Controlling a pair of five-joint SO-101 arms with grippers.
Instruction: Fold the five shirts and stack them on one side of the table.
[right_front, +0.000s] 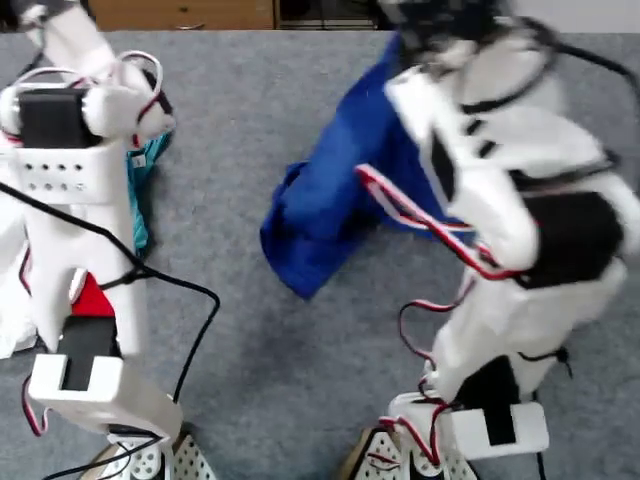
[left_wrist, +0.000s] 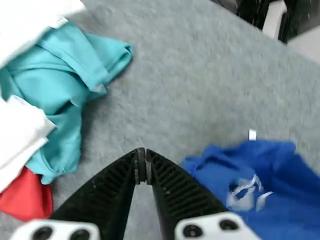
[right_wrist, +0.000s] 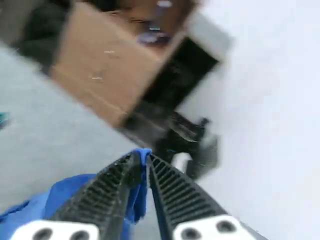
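Observation:
A blue shirt (right_front: 330, 200) lies crumpled on the grey table, one end lifted toward the far edge. My right gripper (right_wrist: 144, 161) is shut on a corner of the blue shirt (right_wrist: 141, 186), holding it raised above the table. My left gripper (left_wrist: 141, 169) is shut with nothing in it, hovering over bare table between the blue shirt (left_wrist: 260, 192) and a pile at the left. That pile holds a teal shirt (left_wrist: 65, 95), a white shirt (left_wrist: 22, 140) and a red shirt (left_wrist: 25, 197).
The left arm's body (right_front: 75, 220) covers much of the pile at the table's left edge. The right arm (right_front: 510, 210) stands over the right half. A wooden cabinet (right_wrist: 105, 65) lies beyond the table's far edge. Bare grey table (right_front: 270, 360) spreads across the middle front.

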